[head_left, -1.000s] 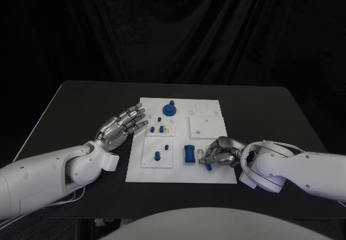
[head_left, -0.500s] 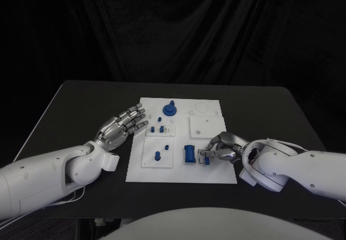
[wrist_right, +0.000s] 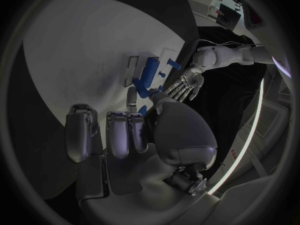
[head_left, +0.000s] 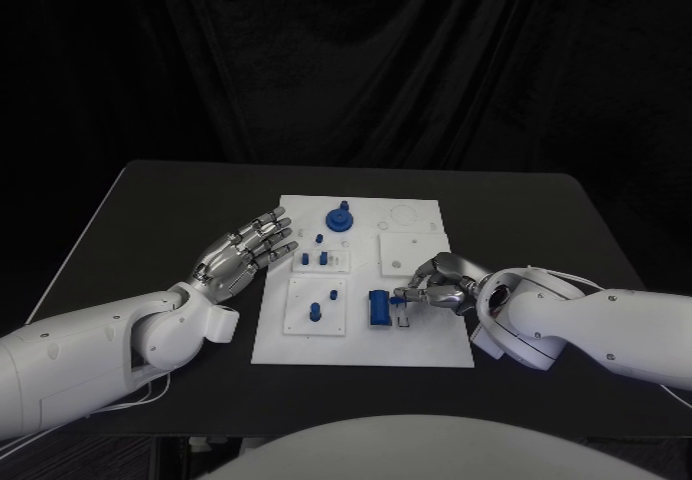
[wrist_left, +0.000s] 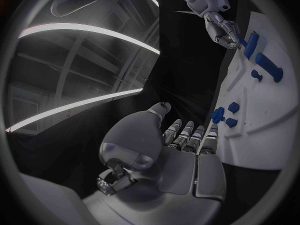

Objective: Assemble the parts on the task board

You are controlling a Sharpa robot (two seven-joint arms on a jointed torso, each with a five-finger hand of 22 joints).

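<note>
The white task board (head_left: 364, 340) lies in the middle of the black table (head_left: 144, 215), and several blue parts are on it. A round blue part with a post (head_left: 340, 218) stands near the far edge of the board. Two small blue pegs (head_left: 315, 260) stand in a small plate just beside the left hand's fingertips. A longer blue peg (head_left: 315, 312) stands on another small plate nearer to the robot. A blue block (head_left: 376, 306) lies near the middle of the board, at the near side.

The left hand (head_left: 238, 258) is held over the table just beside the left edge of the board. Its fingers (head_left: 270, 233) are stretched out and a little apart, and they hold nothing. In the left wrist view the same fingers (wrist_left: 187, 135) point toward the board and do not touch it.

The right hand (head_left: 440, 285) is above the right half of the board, just beside the blue block. Its fingers (head_left: 414, 296) are curled together around a small blue part (head_left: 398, 298). Most of this part is hidden by the fingers, so its shape is hard to make out. In the right wrist view a bit of blue (wrist_right: 144, 110) shows between the fingers and the thumb. I cannot tell whether this part touches the board.
</note>
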